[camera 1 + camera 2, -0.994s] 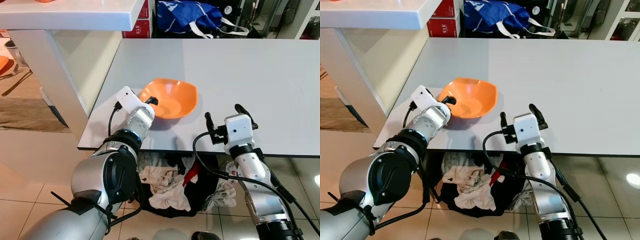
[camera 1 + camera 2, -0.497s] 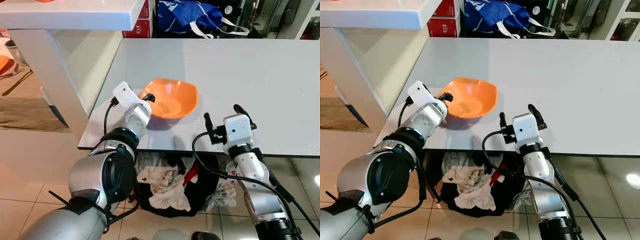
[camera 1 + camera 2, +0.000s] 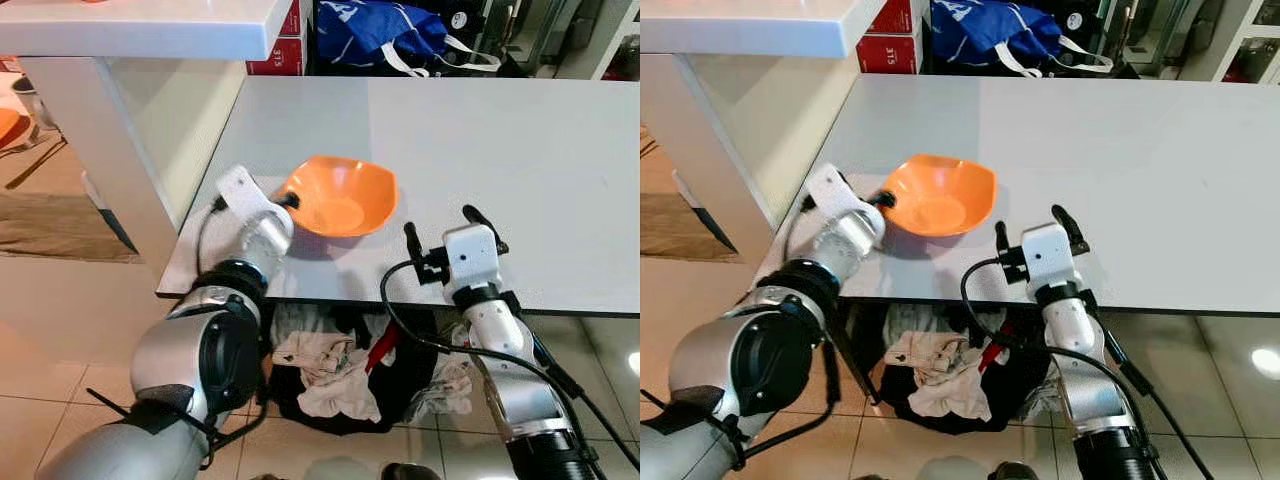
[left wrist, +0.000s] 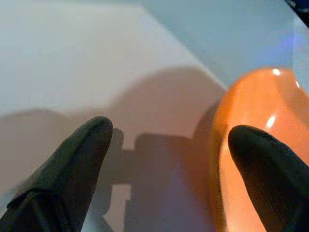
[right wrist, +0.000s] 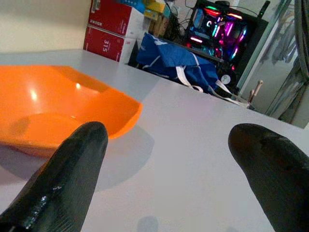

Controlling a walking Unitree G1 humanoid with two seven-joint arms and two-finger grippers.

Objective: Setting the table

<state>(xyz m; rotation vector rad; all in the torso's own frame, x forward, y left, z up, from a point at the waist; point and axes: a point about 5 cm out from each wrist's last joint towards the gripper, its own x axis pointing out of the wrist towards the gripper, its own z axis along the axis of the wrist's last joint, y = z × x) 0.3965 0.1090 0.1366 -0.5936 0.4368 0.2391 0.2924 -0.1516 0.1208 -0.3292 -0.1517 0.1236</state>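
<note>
Left gripper [image 4: 166,140]: located at the near left corner of the table, fingers spread apart, nothing held between them; one fingertip [image 4: 256,145] lay over the near rim of the orange bowl [image 3: 340,195], the other fingertip [image 4: 94,133] over bare tabletop beside it. Whether the fingertip touched the rim could not be told.

Right gripper [image 3: 452,222]: positioned over the near edge of the table, to the right of the bowl and apart from it; fingers parted wide, empty, pointing across the tabletop.

Orange bowl: one item, shallow, squarish with rounded corners, upright, glossy, empty. It stood on the grey table [image 3: 520,140] near the front left corner, just beyond the left gripper.

Grey table: plain matte top, bare apart from the bowl.

White counter [image 3: 150,25]: raised slab at the table's left, standing on a pale panel.

Blue bag [image 3: 375,30]: with white straps, beyond the far edge of the table.

Red boxes [image 3: 890,45]: stacked beside the blue bag, white lettering on the side.

Computer case [image 5: 222,21]: lit in several colours, far background of the right wrist view.

Clothing pile [image 3: 330,365]: pale and dark garments with a red item among them, heaped under the table's near edge on the tiled floor [image 3: 60,330]
</note>
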